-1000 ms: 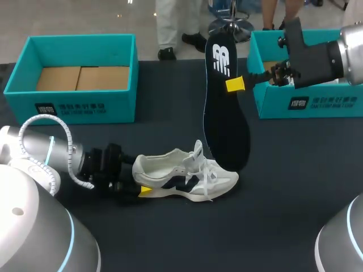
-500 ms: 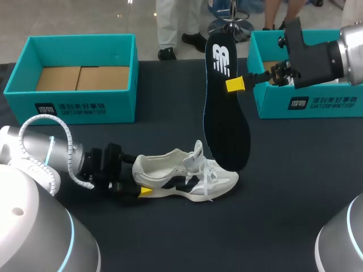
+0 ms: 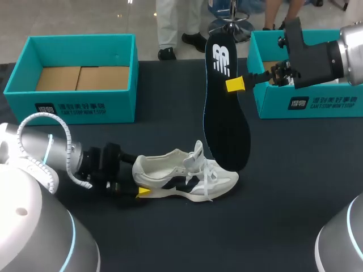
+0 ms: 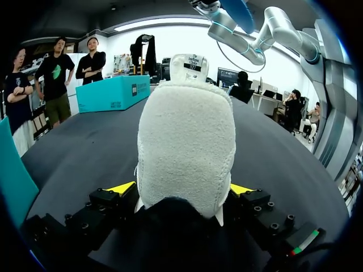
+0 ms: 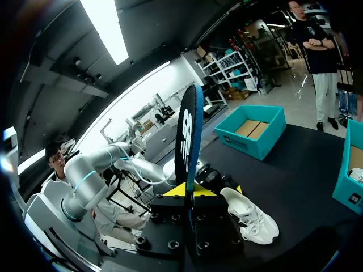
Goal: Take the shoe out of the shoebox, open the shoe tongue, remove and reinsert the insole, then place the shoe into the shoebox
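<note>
The insole is out of the shoe, so I think I am at the step of putting it back in.

My left gripper (image 3: 135, 190) is wide open around the heel of the white shoe (image 3: 184, 173). In the left wrist view there is one yellow tip on each side of the heel, but they no longer grip it. The shoe lies on its sole on the dark table (image 3: 283, 215). Its toe points to 3 o'clock, and my left gripper is at its 9 o'clock.

My right gripper (image 3: 235, 85) is squeezed tight on the black insole (image 3: 224, 107), near the insole's top end. The insole stands almost straight up, and my right gripper is at its 3 o'clock. The insole's low end is just behind the shoe's toe, at about 1 o'clock from the shoe. I cannot tell if they touch.

Next, I think the low end of the insole must go over the shoe's opening and slide in. My left gripper should back away from the heel.

One teal box (image 3: 74, 76) sits at 10 o'clock from the shoe, and another box (image 3: 306, 102) at 2 o'clock.
</note>
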